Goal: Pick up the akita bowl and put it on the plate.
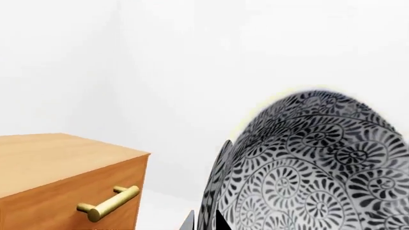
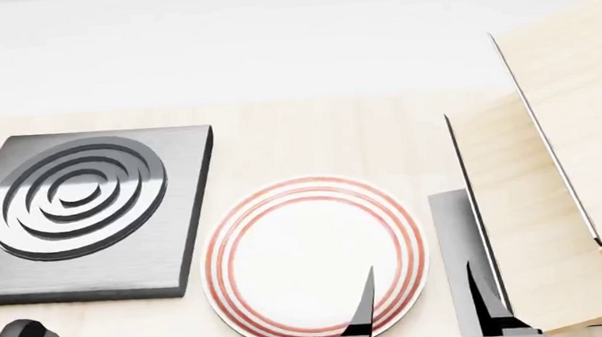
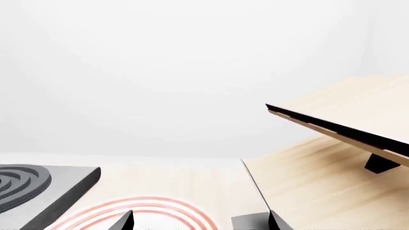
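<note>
Half the job looks done: the akita bowl point(image 1: 313, 167) is sitting tilted right against the left gripper point(image 1: 203, 221), seemingly pinched at its rim and lifted, with a wooden drawer unit point(image 1: 70, 177) behind it. Whether the jaws are truly closing on it, I cannot tell. The plate point(image 2: 313, 261) is lying bare beside the stove burner point(image 2: 81, 212). The right gripper point(image 2: 418, 319) is hovering spread over the plate's near edge, holding nothing. Carrying over and setting down remain.

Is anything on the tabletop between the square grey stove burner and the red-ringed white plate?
No. Head view shows bare pale wood between the grey burner and the red-ringed plate.
</note>
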Controlling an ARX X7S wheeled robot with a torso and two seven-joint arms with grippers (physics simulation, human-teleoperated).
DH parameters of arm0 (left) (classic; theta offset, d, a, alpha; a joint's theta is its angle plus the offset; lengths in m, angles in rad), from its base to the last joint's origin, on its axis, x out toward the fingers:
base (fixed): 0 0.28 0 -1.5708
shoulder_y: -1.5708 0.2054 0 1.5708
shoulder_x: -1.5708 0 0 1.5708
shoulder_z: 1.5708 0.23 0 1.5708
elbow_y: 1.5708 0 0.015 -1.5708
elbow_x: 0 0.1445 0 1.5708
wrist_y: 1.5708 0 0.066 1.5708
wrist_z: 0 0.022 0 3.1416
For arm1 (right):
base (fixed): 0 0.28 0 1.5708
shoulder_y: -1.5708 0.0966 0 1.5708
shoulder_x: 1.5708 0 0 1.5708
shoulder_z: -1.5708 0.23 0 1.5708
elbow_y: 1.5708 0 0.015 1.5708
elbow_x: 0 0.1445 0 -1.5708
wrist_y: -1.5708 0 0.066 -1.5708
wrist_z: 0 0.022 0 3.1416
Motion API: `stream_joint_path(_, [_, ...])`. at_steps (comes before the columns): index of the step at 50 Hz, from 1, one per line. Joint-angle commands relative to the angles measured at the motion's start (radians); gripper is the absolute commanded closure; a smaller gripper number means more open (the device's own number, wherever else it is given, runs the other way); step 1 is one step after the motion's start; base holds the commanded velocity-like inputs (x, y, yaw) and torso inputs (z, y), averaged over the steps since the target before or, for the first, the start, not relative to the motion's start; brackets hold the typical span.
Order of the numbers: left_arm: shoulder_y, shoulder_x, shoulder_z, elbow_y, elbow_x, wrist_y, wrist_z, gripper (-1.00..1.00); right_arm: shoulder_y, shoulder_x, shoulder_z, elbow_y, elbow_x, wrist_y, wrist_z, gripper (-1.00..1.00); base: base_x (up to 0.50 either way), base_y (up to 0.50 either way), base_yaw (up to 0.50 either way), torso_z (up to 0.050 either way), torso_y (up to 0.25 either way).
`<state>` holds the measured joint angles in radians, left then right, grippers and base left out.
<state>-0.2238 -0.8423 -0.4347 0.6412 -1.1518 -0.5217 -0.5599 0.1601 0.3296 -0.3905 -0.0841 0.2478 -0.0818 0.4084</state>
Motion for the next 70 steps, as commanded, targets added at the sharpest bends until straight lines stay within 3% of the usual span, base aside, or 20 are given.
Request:
stream_joint_path(1, [-0.165,0.028,0.131,-0.026,-0.047,-0.006,-0.020,1.00,0.001,-0.001,-0.003,0.016,0.002,-0.010,-0.002,-1.00,0.00,0.00,0.00,0.000,0.000])
stream_joint_path(26, [-0.571,0.144,0.347,-0.312,-0.111,-0.084,-0.054,1.00,0.006,-0.003,-0.010,0.047,0.005,-0.023,-0.005,-1.00,0.00,0.00,0.00,0.000,0.000])
stream_joint_path(33, [-0.666,0.196,0.401,-0.432,-0.246,-0.168,-0.047,1.00,0.011,-0.005,-0.012,0.055,0.010,-0.022,-0.007,-1.00,0.00,0.00,0.00,0.000,0.001])
stream_joint_path(38, [-0.703,0.217,0.441,-0.470,-0.257,-0.195,-0.032,1.00,0.011,-0.003,-0.012,0.052,0.013,-0.021,-0.008,-1.00,0.00,0.00,0.00,0.000,0.000])
stream_joint_path(43, [-0.744,0.274,0.457,-0.571,-0.373,-0.246,-0.096,1.00,0.013,-0.005,-0.012,0.064,0.017,-0.027,-0.011,-1.00,0.00,0.00,0.00,0.000,0.000])
stream_joint_path(60, [-0.852,0.344,0.596,-0.750,-0.343,-0.333,-0.106,1.00,0.016,-0.005,-0.009,0.082,0.028,-0.037,-0.012,-1.00,0.00,0.00,0.00,0.000,0.001])
stream_joint_path(70, [-0.986,0.393,0.735,-0.936,-0.267,-0.433,-0.094,1.00,0.016,-0.006,-0.010,0.094,0.032,-0.046,-0.014,-1.00,0.00,0.00,0.00,0.000,0.001])
